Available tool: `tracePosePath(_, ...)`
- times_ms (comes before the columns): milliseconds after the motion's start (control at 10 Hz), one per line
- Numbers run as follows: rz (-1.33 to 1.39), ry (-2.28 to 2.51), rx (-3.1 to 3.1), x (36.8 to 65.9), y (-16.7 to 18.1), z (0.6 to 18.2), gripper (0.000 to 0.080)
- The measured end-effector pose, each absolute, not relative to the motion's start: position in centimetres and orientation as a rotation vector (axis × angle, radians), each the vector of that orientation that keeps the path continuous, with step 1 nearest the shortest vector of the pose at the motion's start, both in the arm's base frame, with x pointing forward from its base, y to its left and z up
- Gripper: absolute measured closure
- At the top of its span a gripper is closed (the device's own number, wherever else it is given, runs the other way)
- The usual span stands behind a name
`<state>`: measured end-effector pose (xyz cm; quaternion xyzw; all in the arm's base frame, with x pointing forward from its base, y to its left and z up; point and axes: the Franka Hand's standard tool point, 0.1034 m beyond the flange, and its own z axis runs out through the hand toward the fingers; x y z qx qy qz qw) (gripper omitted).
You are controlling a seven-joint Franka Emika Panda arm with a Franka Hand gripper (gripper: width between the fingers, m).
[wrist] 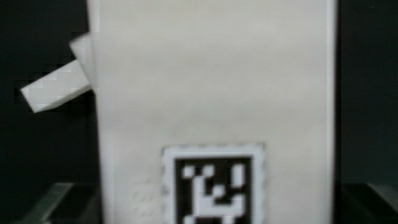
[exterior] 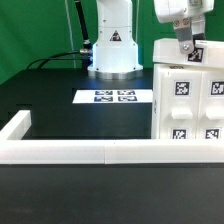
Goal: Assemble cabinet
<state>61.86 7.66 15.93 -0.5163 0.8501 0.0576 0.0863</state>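
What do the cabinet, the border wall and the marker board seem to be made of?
Cabinet: probably plastic, matte white, smooth flat faces with printed black-and-white tags.
Border wall: seemingly the same white matte plastic, a low bar with a visible joint.
Marker board: a thin flat white sheet, card or plastic, hard to tell which.

- No readable text, brand names or numbers anywhere.
- Signs: black-and-white square tags on the cabinet, frame right, and on the marker board, center.
- A black triangle mark sat on the robot base, upper center.
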Motion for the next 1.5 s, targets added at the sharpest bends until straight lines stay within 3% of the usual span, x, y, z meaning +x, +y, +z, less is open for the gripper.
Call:
tracePosePath(100, 0.166, 2.529, -1.541, 61.9, 7.7, 15.9, 0.0054)
tracePosePath(300, 0.162, 2.486, -1.573, 62.1, 8.0, 16.7, 0.0011)
tracePosePath(600, 0.154, 2.443, -1.559, 62.5, 8.6, 18.8, 0.0003)
tracePosePath(1000, 0.152, 2.282, -1.850, 62.8, 9.3, 18.3, 0.0002)
tracePosePath(1500, 0.066, 1.463, -2.605, 63.9, 9.6, 18.6, 0.0002)
